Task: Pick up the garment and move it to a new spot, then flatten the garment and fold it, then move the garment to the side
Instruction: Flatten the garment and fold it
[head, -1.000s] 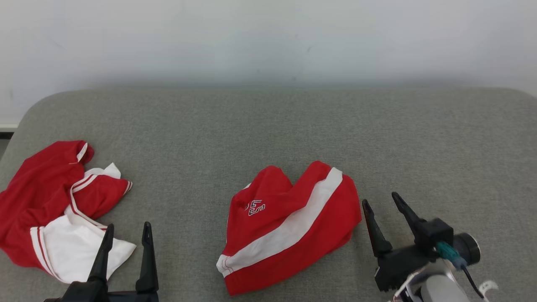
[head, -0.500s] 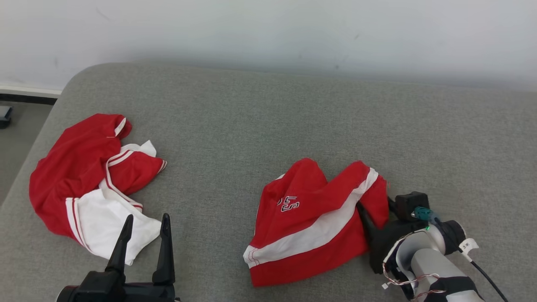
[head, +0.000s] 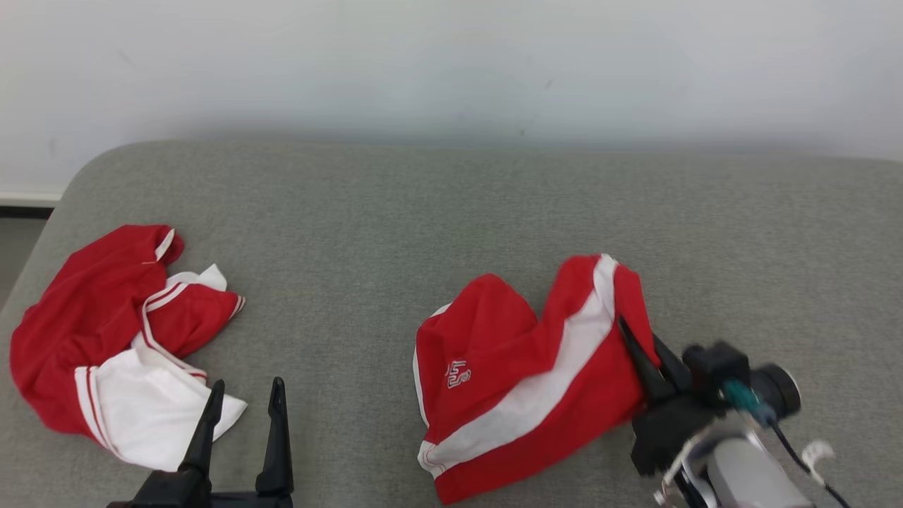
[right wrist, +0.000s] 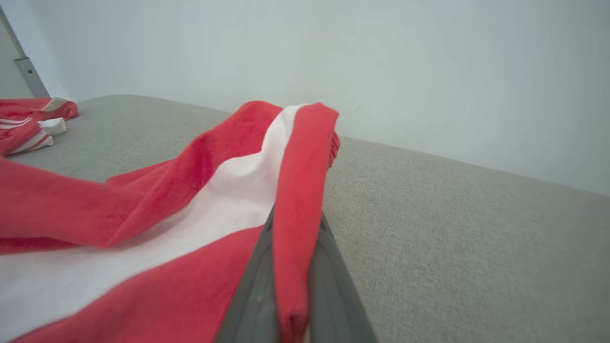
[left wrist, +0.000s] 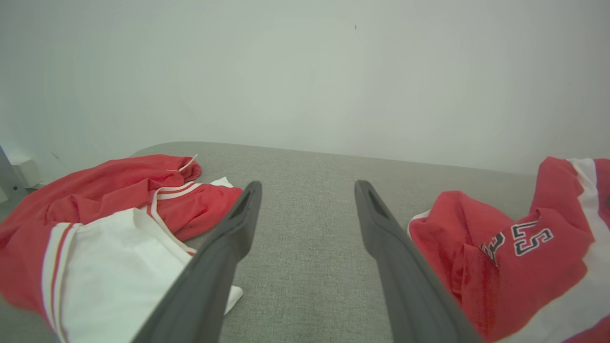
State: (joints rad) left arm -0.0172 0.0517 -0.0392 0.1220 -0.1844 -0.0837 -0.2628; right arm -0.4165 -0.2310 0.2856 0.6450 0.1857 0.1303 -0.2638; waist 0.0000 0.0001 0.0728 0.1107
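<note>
The right gripper (head: pixel 638 331) is clamped on the right edge of the red, white-striped garment (head: pixel 522 381), which lies right of centre on the grey cushion (head: pixel 395 226), that edge raised. The left gripper (head: pixel 247 383) hovers, fingers spread, beside a second red-and-white garment (head: pixel 106 331).

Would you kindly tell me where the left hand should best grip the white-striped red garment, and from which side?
On the red garment, likely the near-left hem corner, which lies flat and exposed: the open left hand could come in low from that side. The right hand is shut on the opposite edge, so pulling apart would spread it.
</note>
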